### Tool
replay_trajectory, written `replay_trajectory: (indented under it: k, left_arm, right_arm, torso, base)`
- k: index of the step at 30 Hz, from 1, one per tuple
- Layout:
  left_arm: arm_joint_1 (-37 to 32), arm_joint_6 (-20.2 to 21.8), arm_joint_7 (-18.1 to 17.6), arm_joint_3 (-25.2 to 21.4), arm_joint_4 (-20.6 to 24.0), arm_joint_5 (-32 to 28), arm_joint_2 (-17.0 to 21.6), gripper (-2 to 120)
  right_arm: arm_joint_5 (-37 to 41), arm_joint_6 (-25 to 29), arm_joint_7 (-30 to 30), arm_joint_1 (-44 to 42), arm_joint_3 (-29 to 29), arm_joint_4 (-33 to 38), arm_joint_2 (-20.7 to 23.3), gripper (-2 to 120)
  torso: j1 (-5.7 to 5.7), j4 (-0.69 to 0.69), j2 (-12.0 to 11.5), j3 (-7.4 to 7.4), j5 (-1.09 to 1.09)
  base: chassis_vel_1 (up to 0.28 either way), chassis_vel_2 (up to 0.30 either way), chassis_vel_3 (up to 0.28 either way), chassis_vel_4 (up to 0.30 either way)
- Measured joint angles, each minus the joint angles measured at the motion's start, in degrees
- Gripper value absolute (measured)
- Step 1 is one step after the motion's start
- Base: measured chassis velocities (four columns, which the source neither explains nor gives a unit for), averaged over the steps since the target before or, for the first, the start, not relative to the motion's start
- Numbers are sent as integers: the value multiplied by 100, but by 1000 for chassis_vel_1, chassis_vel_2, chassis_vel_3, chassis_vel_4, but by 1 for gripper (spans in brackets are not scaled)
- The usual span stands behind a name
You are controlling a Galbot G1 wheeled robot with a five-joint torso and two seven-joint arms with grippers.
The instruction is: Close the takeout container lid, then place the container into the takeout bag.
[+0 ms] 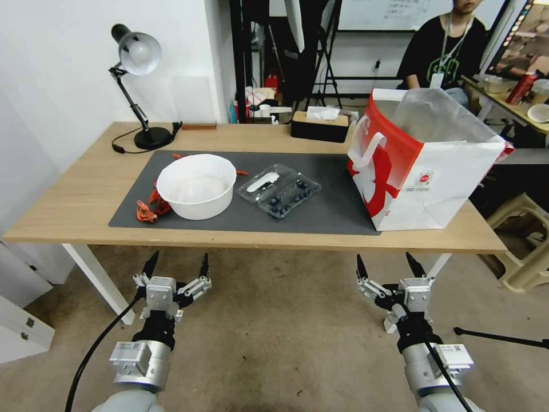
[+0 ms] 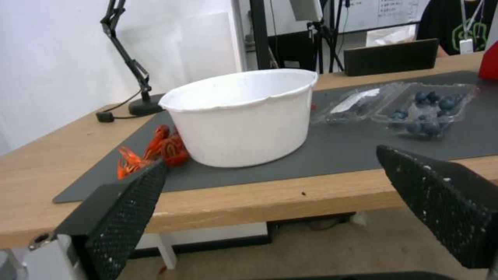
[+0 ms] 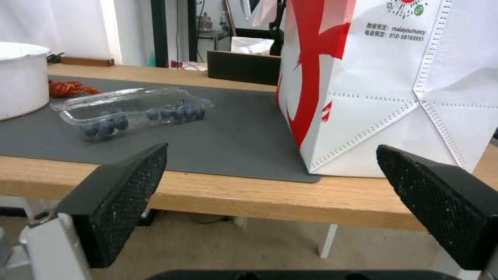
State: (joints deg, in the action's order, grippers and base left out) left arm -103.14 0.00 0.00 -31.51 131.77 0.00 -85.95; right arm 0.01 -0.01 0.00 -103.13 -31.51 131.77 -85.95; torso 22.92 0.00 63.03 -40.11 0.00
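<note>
The takeout container (image 1: pixel 287 198) lies open on the dark mat (image 1: pixel 331 212) near the middle of the table (image 1: pixel 68 200), its tray holding dark blueberries and the lid (image 1: pixel 264 182) folded back flat beside it, toward the white bowl (image 1: pixel 197 186). The lid bears a long white label whose print is too small to read. The takeout bag (image 1: pixel 426 171) stands upright at the right end of the mat, mouth open, well apart from the container; its white front carries a small round red-and-green logo, and in the right wrist view the bag (image 3: pixel 384 85) shows lines of small print beneath it, of which the digits "010-58103931" can be read. Orange-red crayfish (image 1: pixel 150 207) lie just beside the bowl on its left. A black tissue box (image 1: pixel 319 127) and a desk lamp (image 1: pixel 137 86) stand at the back. The left gripper (image 1: pixel 177 265) and right gripper (image 1: pixel 388 263) are held level in front of the table's near edge, a little higher than the table top, both with jaws spread wide and holding nothing.
</note>
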Motion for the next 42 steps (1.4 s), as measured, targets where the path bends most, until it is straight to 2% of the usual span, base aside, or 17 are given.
replay_trajectory:
  k: [27, 30, 31, 33, 34, 35, 37, 39, 41, 42]
  left_arm:
    - [15, 23, 0, 6, 3, -15, -10, 100]
    - [170, 351, -1, 100, 80, -199, -137, 100]
    - [170, 351, -1, 100, 80, -199, -137, 100]
    - [402, 842, 5, 250, 203, -470, -334, 100]
    - [455, 957, 8, 285, 231, -533, -381, 100]
    - [455, 957, 8, 285, 231, -533, -381, 100]
    - [641, 934, 97, 395, 257, -871, -609, 100]
    - [643, 883, 105, 396, 257, -888, -619, 100]
    - [640, 700, 126, 380, 225, -923, -600, 100]
    - [645, 679, 128, 375, 211, -925, -586, 100]
  right_arm:
    - [16, -48, 0, 20, -5, 9, 1, 100]
    - [176, -494, 20, 211, -116, 135, 14, 100]
    - [176, -494, 20, 211, -116, 135, 14, 100]
    - [323, -908, 42, 389, -219, 252, 29, 100]
    - [358, -1003, 48, 430, -243, 278, 32, 100]
    - [358, -1003, 48, 430, -243, 278, 32, 100]
    - [588, -1638, 83, 704, -398, 460, 52, 100]
    - [628, -1755, 89, 752, -424, 491, 58, 100]
    - [863, -2280, 116, 988, -553, 648, 80, 100]
    - [970, -2304, 114, 1026, -551, 684, 95, 100]
  torso:
    - [0, 0, 0, 0, 0]
    - [0, 1, 0, 0, 0]
    - [0, 1, 0, 0, 0]
    - [0, 0, 0, 0, 1]
    - [0, 0, 0, 0, 1]
    - [0, 0, 0, 0, 1]
    - [1, -1, 0, -1, 2]
    - [0, 0, 0, 0, 1]
    - [0, 0, 0, 0, 1]
    - [0, 0, 0, 0, 1]
  base:
    - [0, 0, 0, 0]
    - [0, 0, 0, 0]
    - [0, 0, 0, 0]
    - [0, 0, 0, 0]
    - [0, 0, 0, 0]
    - [0, 0, 0, 0]
    - [0, 0, 0, 0]
    - [0, 0, 0, 0]
    - [0, 0, 0, 0]
    - [0, 0, 0, 0]
